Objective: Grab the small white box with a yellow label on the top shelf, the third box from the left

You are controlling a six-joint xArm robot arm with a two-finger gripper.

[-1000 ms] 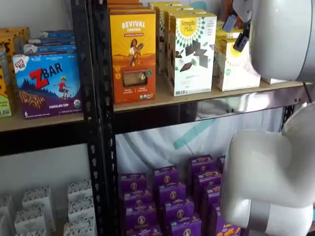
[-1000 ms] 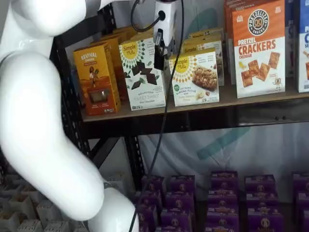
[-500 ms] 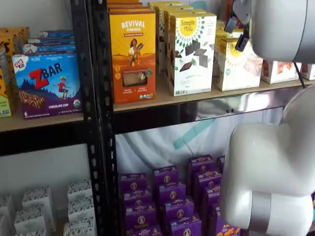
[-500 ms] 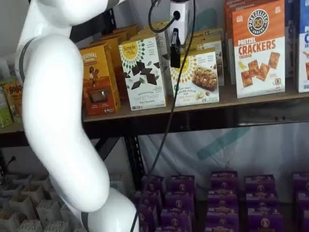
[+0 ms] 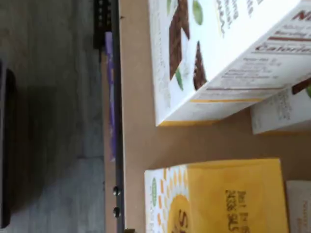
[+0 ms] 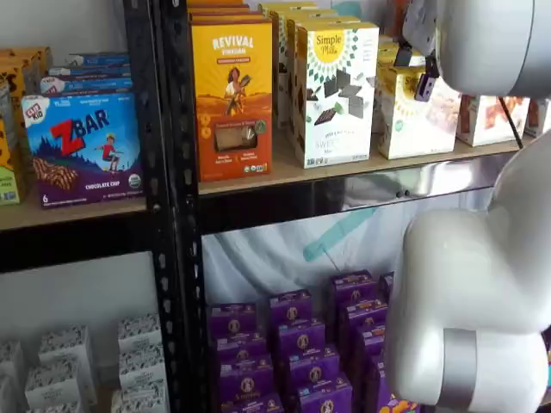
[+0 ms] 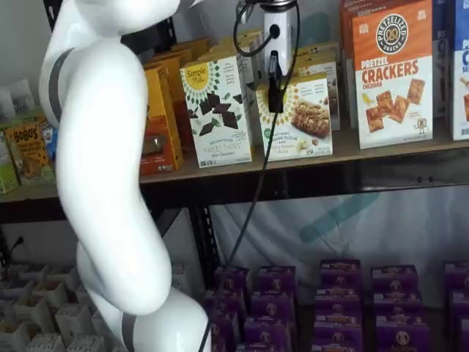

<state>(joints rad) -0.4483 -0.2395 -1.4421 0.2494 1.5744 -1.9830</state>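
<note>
The small white box (image 7: pixel 299 117) with its yellow round logo stands on the top shelf (image 7: pixel 366 149), to the right of the taller white carton with the dark geometric pattern (image 7: pixel 215 110). In both shelf views my gripper (image 7: pixel 275 92) hangs right in front of the box's upper left part. Only one black finger shows side-on, but the gripper is open. In a shelf view the fingers (image 6: pixel 424 84) overlap the box (image 6: pixel 413 120). The wrist view shows the box's mustard-yellow top (image 5: pixel 228 194) and the patterned carton (image 5: pixel 218 53) on the tan board (image 5: pixel 138 145).
The orange-yellow Revival carton (image 6: pixel 232 99) stands at the shelf's left end beside the black upright (image 6: pixel 168 206). Pretzel crackers cartons (image 7: pixel 392 73) stand to the right. Purple boxes (image 7: pixel 337 293) fill the lower level. My white arm (image 7: pixel 110 183) covers much of both shelf views.
My gripper has moved right along the shelf front, from before the patterned carton to before the small white box. The arm has swung with it.
</note>
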